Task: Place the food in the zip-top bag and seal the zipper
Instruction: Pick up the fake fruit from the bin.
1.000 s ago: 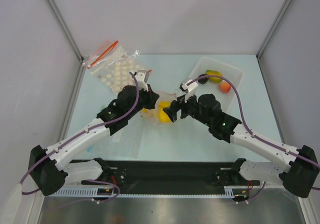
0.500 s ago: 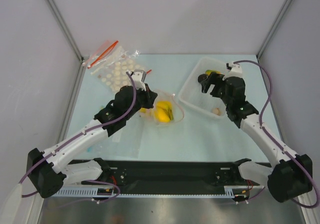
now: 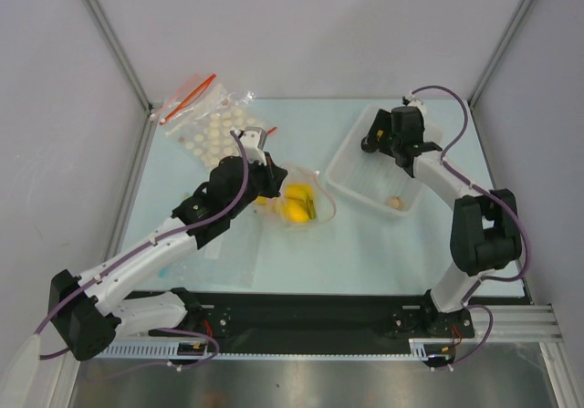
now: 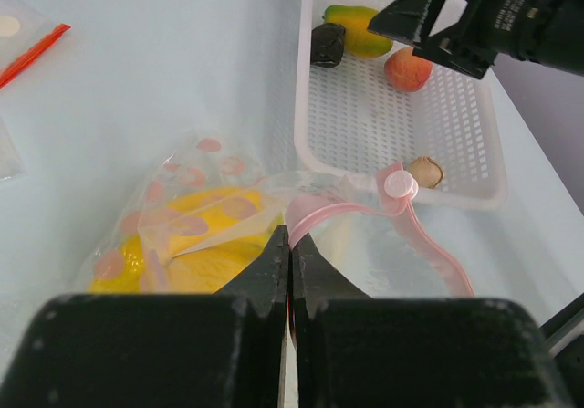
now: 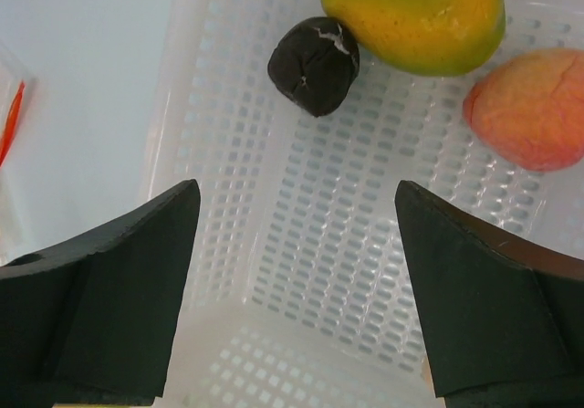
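The zip-top bag (image 3: 306,209) lies mid-table with the yellow banana bunch (image 4: 196,248) inside. My left gripper (image 4: 291,235) is shut on its pink zipper (image 4: 365,214), holding the mouth open; in the top view it (image 3: 274,172) sits at the bag's left edge. My right gripper (image 5: 297,207) is open and empty over the white basket (image 3: 345,178), and in the top view it (image 3: 372,141) is at the basket's far end. In the basket lie the green-yellow mango (image 5: 415,15), the dark purple piece (image 5: 313,65), the peach (image 5: 529,107) and the small beige piece (image 3: 395,204).
A clear bag of cream discs (image 3: 214,132) with red strips (image 3: 187,99) lies at the back left. Grey walls close the table on three sides. My right arm's purple cable (image 3: 447,116) loops above the basket.
My right arm has left the bag, swung right and back, and now hangs over the basket's far end. My left gripper keeps hold of the zipper without moving.
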`<state>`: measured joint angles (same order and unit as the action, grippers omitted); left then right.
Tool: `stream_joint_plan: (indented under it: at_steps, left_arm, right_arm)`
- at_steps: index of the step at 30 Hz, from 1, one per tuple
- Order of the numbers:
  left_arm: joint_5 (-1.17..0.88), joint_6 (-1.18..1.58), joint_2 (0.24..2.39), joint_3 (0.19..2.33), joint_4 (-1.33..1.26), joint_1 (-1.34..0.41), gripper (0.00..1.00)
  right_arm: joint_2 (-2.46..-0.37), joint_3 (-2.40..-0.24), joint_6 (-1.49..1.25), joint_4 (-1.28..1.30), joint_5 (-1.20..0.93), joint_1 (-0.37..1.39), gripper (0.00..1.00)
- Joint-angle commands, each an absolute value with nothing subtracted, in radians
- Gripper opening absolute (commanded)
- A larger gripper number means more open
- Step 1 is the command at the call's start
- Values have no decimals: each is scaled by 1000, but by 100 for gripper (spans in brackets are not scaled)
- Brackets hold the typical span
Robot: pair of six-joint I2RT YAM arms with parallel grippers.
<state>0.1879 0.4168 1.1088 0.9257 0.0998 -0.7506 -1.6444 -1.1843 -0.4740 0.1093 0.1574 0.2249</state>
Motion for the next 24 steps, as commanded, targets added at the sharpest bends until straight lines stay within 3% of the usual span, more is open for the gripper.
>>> stream_joint_plan:
  at_steps: [1,15,24]
  left_arm:
    - [187,405,1103,957,71,-755,1]
    - [190,402,1101,962,78,-755,1]
    - [184,403,1097,962,78,-756,1]
  right_arm:
    - [-1719,-1295,-454,126,219,219,91]
    - [-2075,-1588,-515,192,265,218,93]
    - [-2177,-1655,-546,204,233,201,79]
